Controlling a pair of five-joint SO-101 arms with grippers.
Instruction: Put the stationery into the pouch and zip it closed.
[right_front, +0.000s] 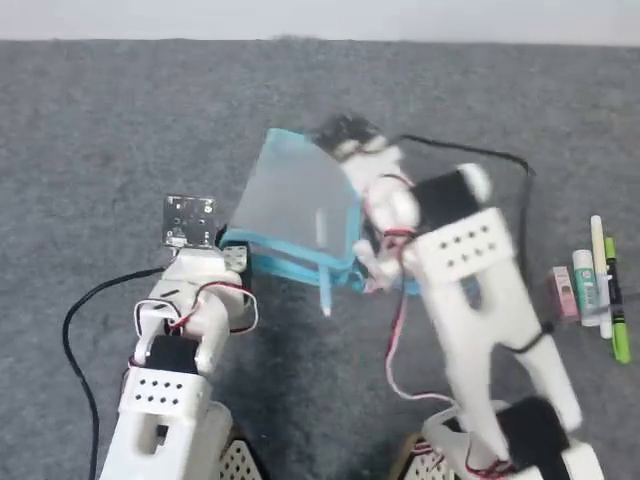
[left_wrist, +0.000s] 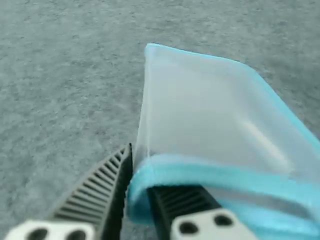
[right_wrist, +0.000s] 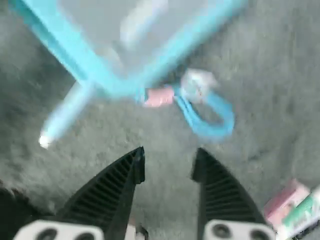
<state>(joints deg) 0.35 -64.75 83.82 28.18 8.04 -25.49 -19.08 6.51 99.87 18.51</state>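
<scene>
Pinching the blue zip edge of the pouch (left_wrist: 210, 110) with the left gripper (left_wrist: 140, 175), fingers pressed together on the fabric, at the pouch's 8 o'clock corner from above. Probably anchoring the mouth so the other arm can work. Carrying nothing in the right gripper (right_wrist: 170, 155): fingers spread, hanging near the pink zipper tab (right_wrist: 159, 96) and its blue cord loop (right_wrist: 210, 117), around 5 o'clock of the pouch, likely lined up for the pull. Sticking out of the mouth toward 6 o'clock, a pale blue pen (right_front: 325, 295); would likely block the zip. Well apart on the grey mat (right_front: 100, 120) at 3 o'clock, more to load: pink block (right_front: 563, 292), green-white tube (right_front: 585, 285), white pen (right_front: 600, 265), green marker (right_front: 617, 320). Hidden under the right arm (right_front: 470, 290) from above: the pouch's upper right corner. Hard to make out: contents through the translucent wall, only a pale streak; whether the pouch lies flat or tilts up.
</scene>
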